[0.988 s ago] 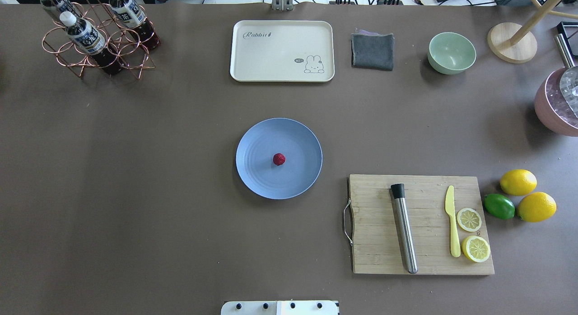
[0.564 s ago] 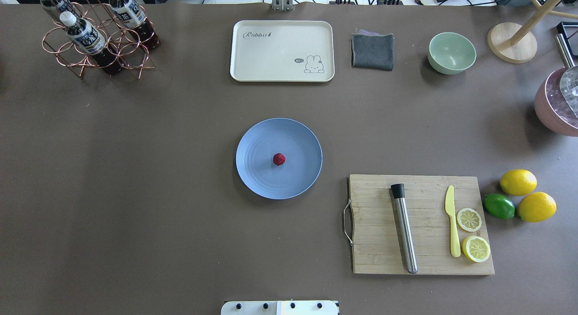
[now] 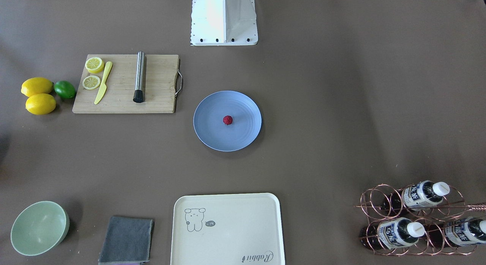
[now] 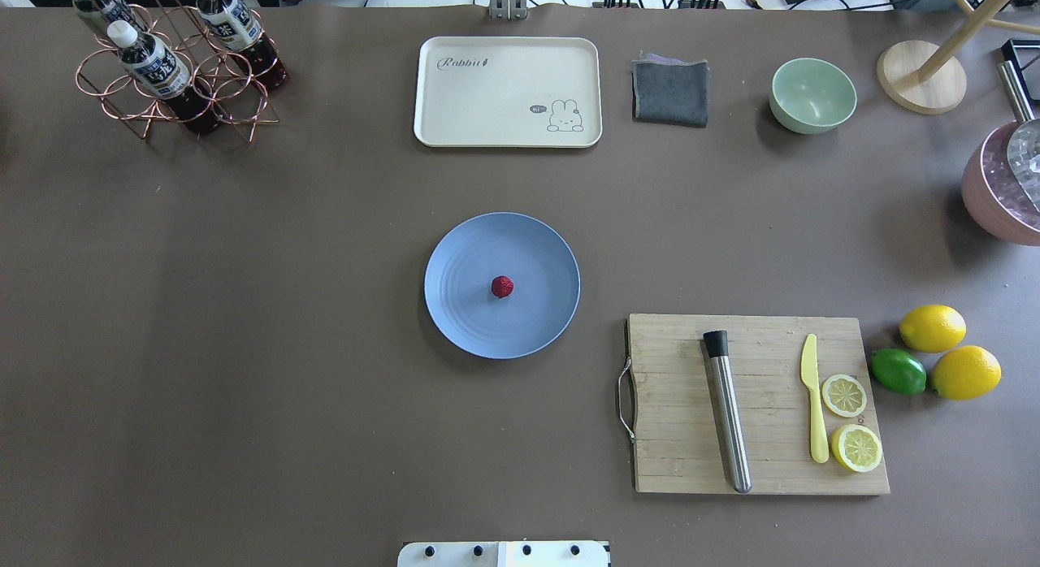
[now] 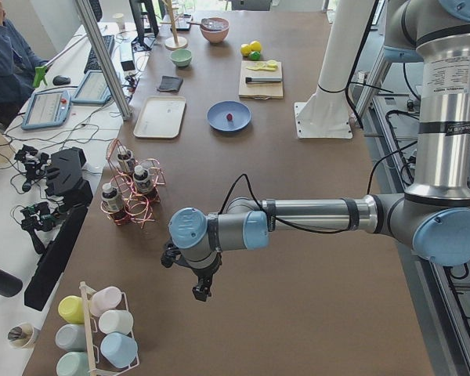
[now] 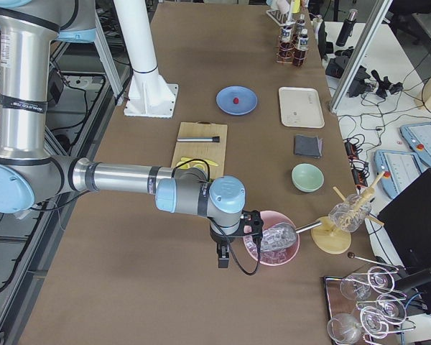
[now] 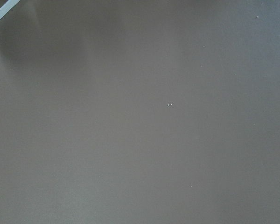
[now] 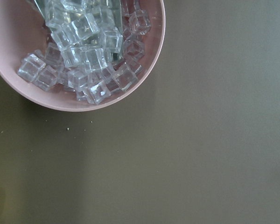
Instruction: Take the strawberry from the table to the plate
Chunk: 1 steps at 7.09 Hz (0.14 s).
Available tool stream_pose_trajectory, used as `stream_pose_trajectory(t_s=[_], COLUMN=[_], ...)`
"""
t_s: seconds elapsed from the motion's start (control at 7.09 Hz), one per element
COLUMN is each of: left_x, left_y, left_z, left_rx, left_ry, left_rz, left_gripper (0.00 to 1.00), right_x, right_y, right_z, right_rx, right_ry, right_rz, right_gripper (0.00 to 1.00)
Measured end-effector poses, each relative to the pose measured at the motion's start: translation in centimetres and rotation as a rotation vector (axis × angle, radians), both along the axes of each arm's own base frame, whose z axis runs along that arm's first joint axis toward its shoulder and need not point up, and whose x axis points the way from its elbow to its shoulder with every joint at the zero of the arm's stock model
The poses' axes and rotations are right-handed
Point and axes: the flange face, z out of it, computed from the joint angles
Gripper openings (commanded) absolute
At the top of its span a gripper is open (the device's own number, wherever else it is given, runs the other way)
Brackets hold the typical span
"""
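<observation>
Nothing has moved since a second ago as far as I can see from overhead: berry, plate and all the rest sit exactly where they were.

Left end effector (image 5: 201,288) hangs low over a bare stretch of the matte brown-grey desk (image 4: 244,323), way off at its own end, and its wrist camera shows nothing but desk surface. Right end effector (image 6: 223,256) hangs at the opposite end, just beside a pink bowl (image 8: 60,101) full of clear ice cubes (image 8: 84,56). Both only show up in the side views, so I can't tell how far open either one is, but neither has hold of anything.

Meanwhile the tiny dark-red bumpy strawberry (image 4: 502,287) lies near the middle of the round, shallow light-blue plate (image 4: 455,315), mid-desk, near the wooden cutting board (image 4: 674,437). So to me the job looks done.

If it ever needs regrabbing, I'd guess it's very light, soft and easy to bruise, and roundish enough to roll. Come straight down and pinch gently across its widest part.
</observation>
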Motion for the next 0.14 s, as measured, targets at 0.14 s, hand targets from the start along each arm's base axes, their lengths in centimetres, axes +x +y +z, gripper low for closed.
stream_pose_trajectory(t_s=[0.14], left_x=[0.00], left_y=[-0.06], left_z=[-0.08], left_rx=[0.002], left_ry=[0.000], left_rz=[0.000], left_gripper=[0.99], right_x=[0.00], right_y=[0.00], right_z=[-0.03], right_rx=[0.001], right_ry=[0.000], right_rz=[0.000], right_gripper=[1.00])
